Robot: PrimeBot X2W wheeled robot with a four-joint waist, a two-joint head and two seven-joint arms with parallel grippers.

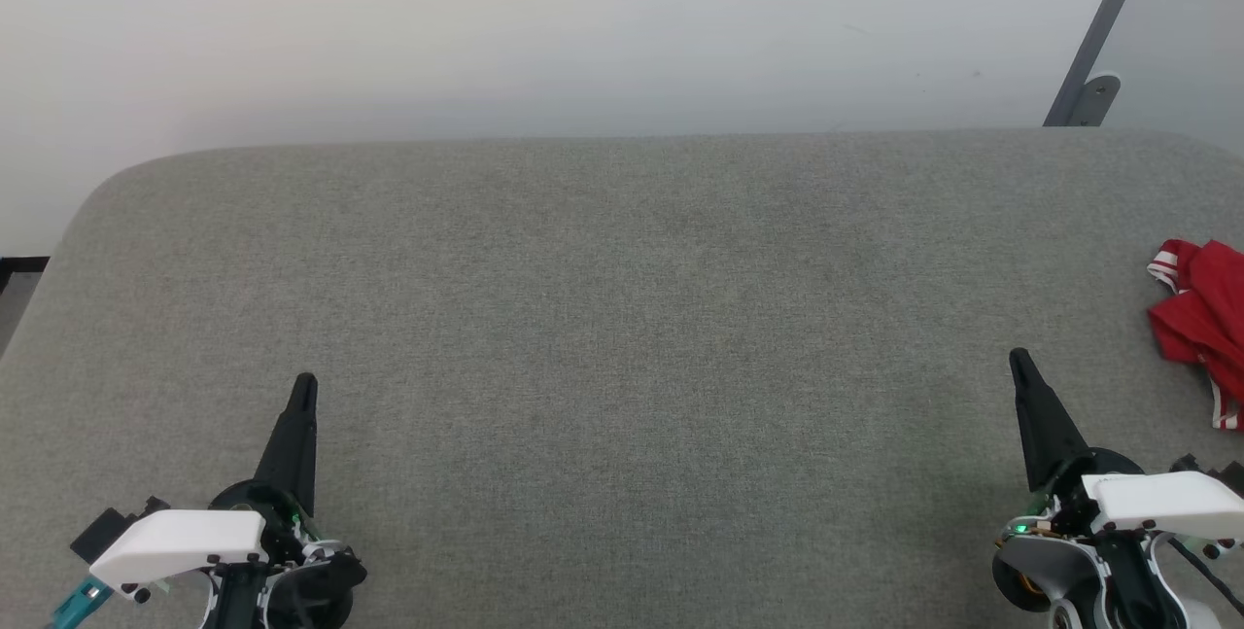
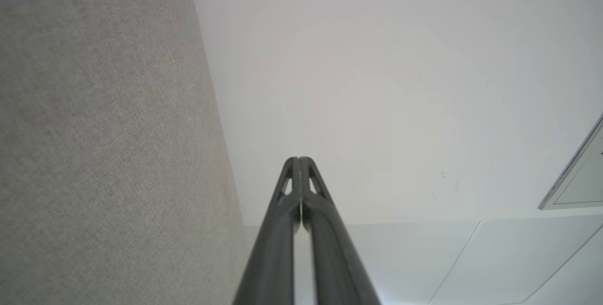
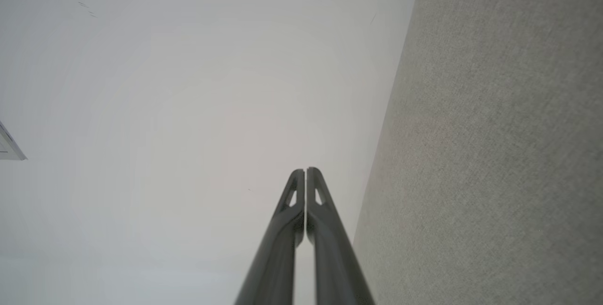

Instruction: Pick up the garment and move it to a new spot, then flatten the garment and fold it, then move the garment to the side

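Grey surface [image 1: 622, 318]; garment [image 1: 1205, 313] crumpled red, stripe-trimmed; left pincer [image 1: 305, 383], right pincer [image 1: 1019, 357] pressed together.

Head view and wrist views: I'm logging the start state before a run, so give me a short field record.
garment: red soft T-shirt with red-and-white striped trim, crumpled, at the head view's right edge, partly cut off
support: grey fabric-covered surface, garment lies on it
left gripper: fingers closed together, empty
right gripper: fingers closed together, empty, apart from the garment
fold: not yet begun
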